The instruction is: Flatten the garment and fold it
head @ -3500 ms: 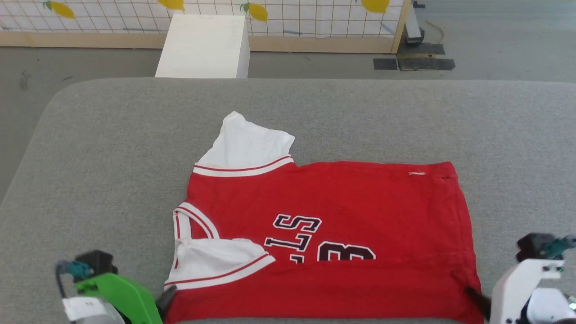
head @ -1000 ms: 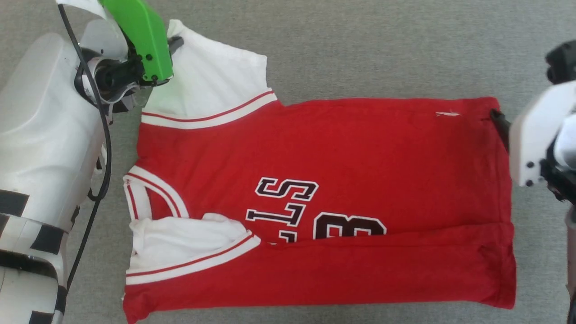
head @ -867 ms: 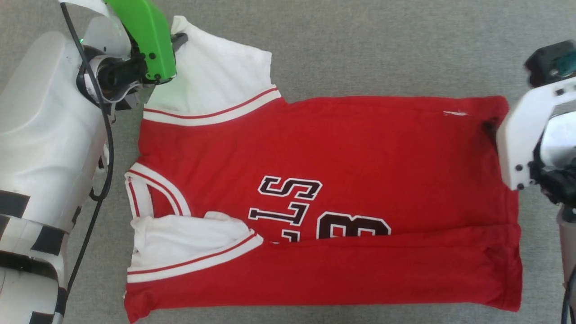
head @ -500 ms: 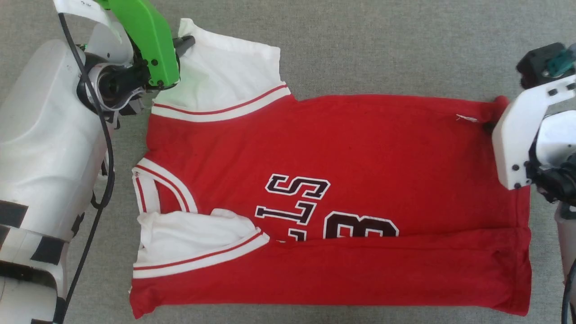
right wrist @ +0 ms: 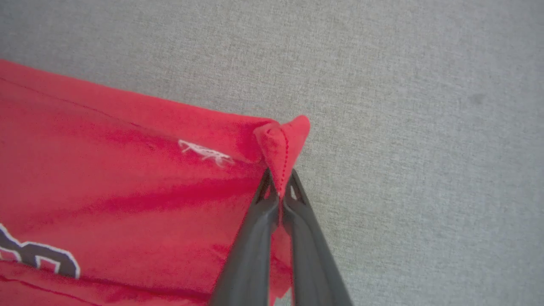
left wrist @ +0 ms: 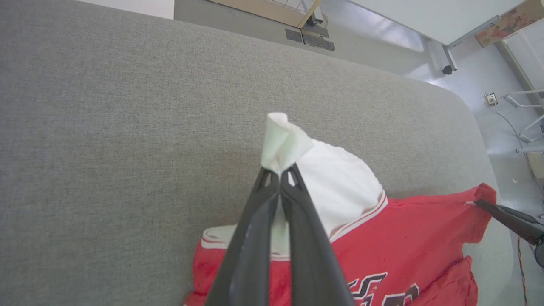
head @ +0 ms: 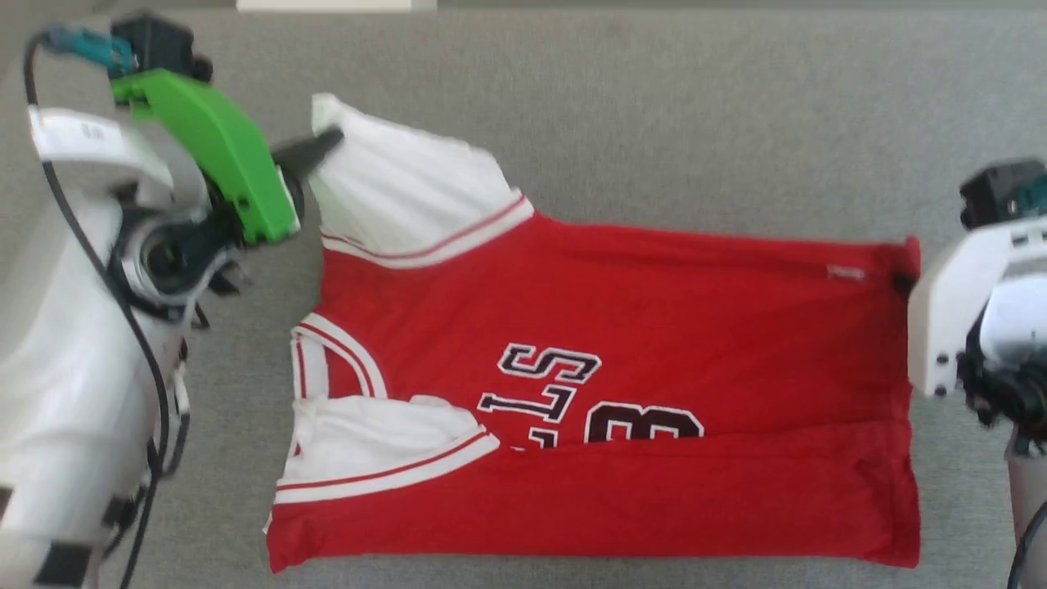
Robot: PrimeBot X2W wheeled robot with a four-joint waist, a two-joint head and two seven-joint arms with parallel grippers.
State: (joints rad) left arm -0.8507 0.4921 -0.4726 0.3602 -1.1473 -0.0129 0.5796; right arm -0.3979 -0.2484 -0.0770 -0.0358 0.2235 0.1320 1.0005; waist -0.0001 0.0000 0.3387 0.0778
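Note:
The red garment (head: 622,319) lies sideways on the grey surface, its near edge folded up over part of the black-and-white lettering. Its white shoulder flap (head: 401,192) points to the far left. My left gripper (head: 327,141) is shut on the tip of that white flap, which bunches above the fingertips in the left wrist view (left wrist: 280,174). My right gripper (head: 901,282) is shut on the far right red hem corner (right wrist: 282,140), pinched and lifted into a small peak between the two dark fingers (right wrist: 263,199).
The grey padded surface (head: 654,106) stretches bare beyond the garment. A white box (head: 327,4) sits past its far edge. In the left wrist view, the room floor and a wooden frame (left wrist: 272,8) lie beyond the rounded table edge.
My right gripper has shut on the far right hem corner. The left gripper has also shut on the white flap. The head camera shifted, so the whole picture sits lower.

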